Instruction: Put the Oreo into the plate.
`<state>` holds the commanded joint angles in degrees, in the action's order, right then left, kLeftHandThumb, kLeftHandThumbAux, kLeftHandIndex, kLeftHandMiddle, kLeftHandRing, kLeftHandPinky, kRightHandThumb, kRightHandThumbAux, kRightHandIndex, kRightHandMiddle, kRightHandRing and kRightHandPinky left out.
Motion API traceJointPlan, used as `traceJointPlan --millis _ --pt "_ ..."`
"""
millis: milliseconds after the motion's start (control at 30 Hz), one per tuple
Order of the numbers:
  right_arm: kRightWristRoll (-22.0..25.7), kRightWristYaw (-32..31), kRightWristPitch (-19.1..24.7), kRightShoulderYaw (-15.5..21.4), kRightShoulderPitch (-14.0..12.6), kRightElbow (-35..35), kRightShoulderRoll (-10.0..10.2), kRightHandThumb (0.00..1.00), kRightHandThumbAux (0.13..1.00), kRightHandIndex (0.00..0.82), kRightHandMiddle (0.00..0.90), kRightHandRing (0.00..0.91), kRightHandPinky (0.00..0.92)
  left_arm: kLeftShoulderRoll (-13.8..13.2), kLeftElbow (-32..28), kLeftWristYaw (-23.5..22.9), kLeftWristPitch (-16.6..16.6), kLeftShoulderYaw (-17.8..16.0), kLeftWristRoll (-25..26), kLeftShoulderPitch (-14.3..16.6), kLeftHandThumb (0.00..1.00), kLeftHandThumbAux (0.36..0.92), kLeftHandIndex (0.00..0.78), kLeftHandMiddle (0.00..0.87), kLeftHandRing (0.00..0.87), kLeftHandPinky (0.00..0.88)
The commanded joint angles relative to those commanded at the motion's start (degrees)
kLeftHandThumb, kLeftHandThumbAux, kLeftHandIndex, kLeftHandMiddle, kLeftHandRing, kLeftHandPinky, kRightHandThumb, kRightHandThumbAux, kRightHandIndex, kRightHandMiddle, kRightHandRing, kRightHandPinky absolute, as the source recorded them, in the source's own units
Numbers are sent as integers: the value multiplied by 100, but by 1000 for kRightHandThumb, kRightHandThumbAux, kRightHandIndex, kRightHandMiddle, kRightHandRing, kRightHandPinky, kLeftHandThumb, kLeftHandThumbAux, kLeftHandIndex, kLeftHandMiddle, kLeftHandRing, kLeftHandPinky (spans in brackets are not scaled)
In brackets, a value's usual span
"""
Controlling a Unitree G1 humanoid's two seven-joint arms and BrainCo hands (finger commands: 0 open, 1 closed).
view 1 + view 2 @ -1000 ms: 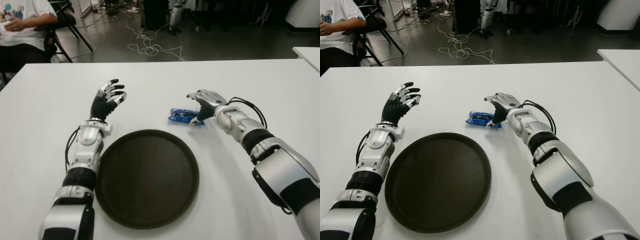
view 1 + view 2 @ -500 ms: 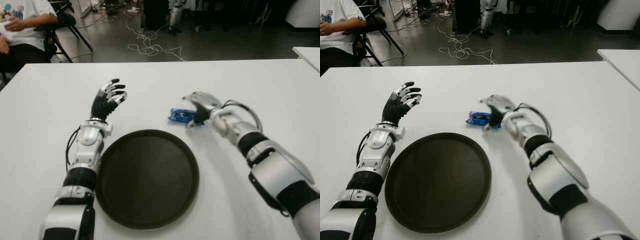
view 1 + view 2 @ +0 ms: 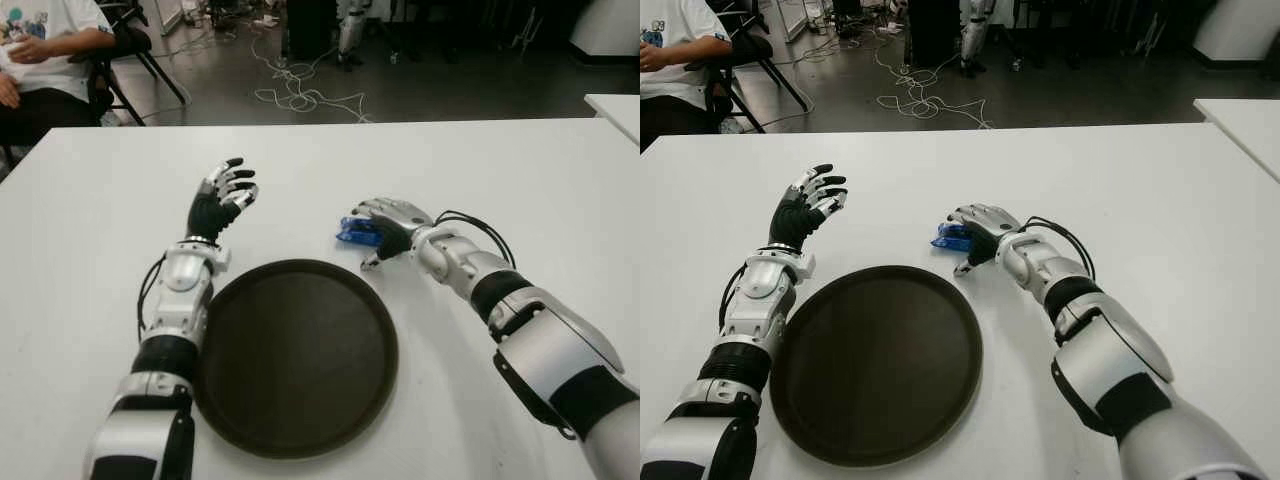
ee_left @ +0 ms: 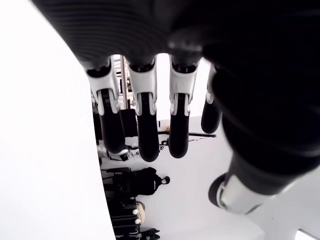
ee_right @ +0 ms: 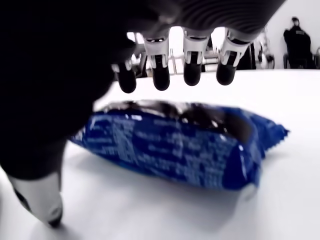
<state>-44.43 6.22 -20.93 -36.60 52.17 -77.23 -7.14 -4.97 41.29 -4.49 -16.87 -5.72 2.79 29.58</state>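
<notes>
Right hand arches over the Oreo pack flat on the bench, fingers spread above, thumb down beside it, not clamped; left hand open.

Seated person, floor cables

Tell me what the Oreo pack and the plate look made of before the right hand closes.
Oreo pack: thin glossy blue film, crinkled with a crimped end, likely plastic wrapper. Plate: dark brown, smooth, matte, raised rim; probably hard plastic, uncertain.
</notes>
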Motion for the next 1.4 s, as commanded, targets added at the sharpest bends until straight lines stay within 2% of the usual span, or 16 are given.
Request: traceJointPlan --millis 267,533,1000,1333,1400 --pt "-23 49 -20 -11 9 27 -28 0 690 23 47 59 63 17 -3 18 -10 -5 5 -1 255 744 204 292 278 283" --pt "-66 167 -36 -66 18 47 -61 0 654 48 72 89 85 21 -76 27 42 14 -12 -26 239 744 198 281 269 276" --pt "-54 378 -109 -134 7 45 -90 0 691 94 114 135 125 9 -133 -23 63 11 8 -56 221 735 199 287 275 289" --pt "-66 518 -99 -151 22 56 -100 0 734 163 176 174 137 -28 -227 -35 97 31 -23 -102 242 742 207 292 276 294" --pt "-99 712 -29 -172 20 72 -105 0 745 190 196 192 162 -30 -238 -42 83 30 -20 -108 240 739 207 291 277 292"
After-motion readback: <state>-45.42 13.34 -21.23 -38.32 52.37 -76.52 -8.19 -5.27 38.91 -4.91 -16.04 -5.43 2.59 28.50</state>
